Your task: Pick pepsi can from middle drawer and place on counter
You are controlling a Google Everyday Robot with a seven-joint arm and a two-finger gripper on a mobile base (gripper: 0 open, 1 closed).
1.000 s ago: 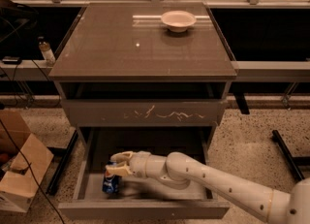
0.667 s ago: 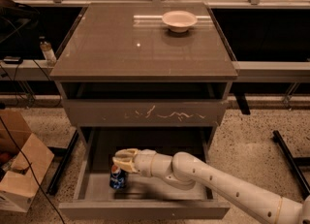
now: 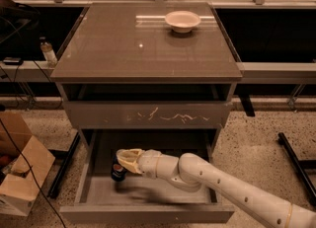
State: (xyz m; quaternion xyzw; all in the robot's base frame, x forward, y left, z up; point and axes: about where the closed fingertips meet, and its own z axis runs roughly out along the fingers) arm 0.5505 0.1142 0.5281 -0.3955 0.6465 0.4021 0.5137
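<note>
The pepsi can point(image 3: 117, 171) is small and blue, and hangs a little above the floor of the open middle drawer point(image 3: 148, 192), near its left side. My gripper point(image 3: 122, 162), cream-coloured at the end of a white arm coming from the lower right, is shut on the can's top. The counter point(image 3: 123, 49) is the glossy grey-brown cabinet top above.
A white bowl point(image 3: 182, 20) stands at the counter's back right. The drawer front above the open drawer has pale scratch marks point(image 3: 170, 117). A small clear bottle point(image 3: 48, 52) stands on a ledge at the left. A cardboard box point(image 3: 19, 168) sits on the terrazzo floor at the left.
My gripper has risen and moved slightly right with the can in it. The can has left the drawer floor.
</note>
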